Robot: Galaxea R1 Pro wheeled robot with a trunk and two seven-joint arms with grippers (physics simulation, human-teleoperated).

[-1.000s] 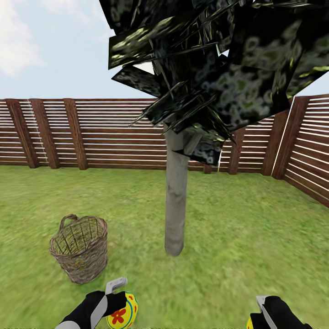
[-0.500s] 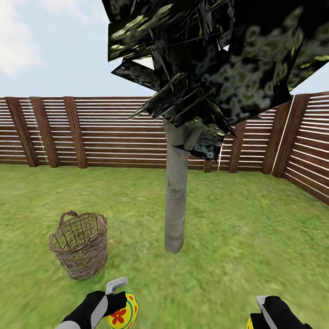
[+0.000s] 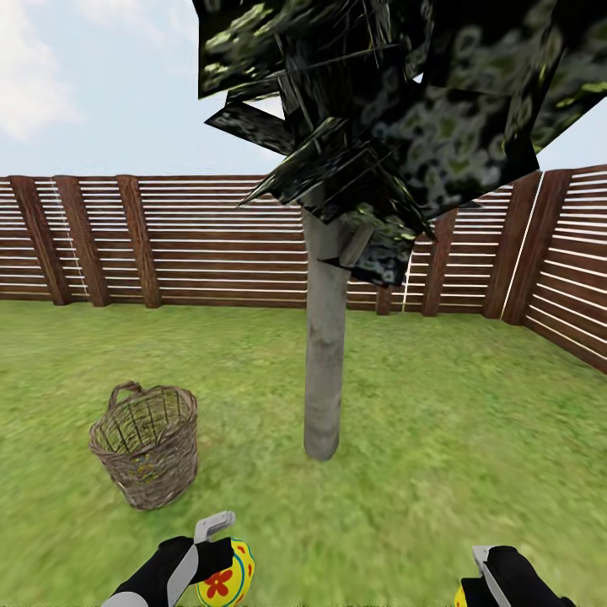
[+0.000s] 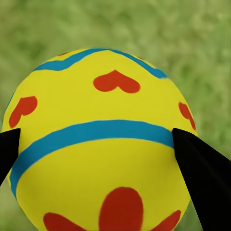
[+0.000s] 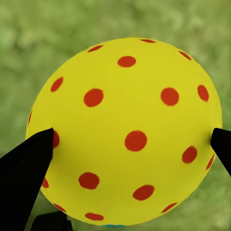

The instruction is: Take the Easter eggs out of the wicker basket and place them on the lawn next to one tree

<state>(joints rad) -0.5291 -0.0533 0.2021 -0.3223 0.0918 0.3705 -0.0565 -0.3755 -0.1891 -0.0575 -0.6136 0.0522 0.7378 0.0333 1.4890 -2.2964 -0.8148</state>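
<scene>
Left gripper [image 3: 221,550] clamps a banded egg [image 4: 98,144]; right gripper [image 3: 472,582] clamps a dotted egg [image 5: 127,130]. Wicker basket [image 3: 147,455] stands at 9 o'clock of the tree [image 3: 324,354].

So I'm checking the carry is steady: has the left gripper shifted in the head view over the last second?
No. The left gripper holds the same spot in the picture; tree and wicker basket slid upward, so the camera moved.

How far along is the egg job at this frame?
Two eggs are out: the left gripper holds the banded Easter egg, the right gripper the dotted Easter egg. Neither lies by the tree yet. The wicker basket's contents can't be judged.
</scene>
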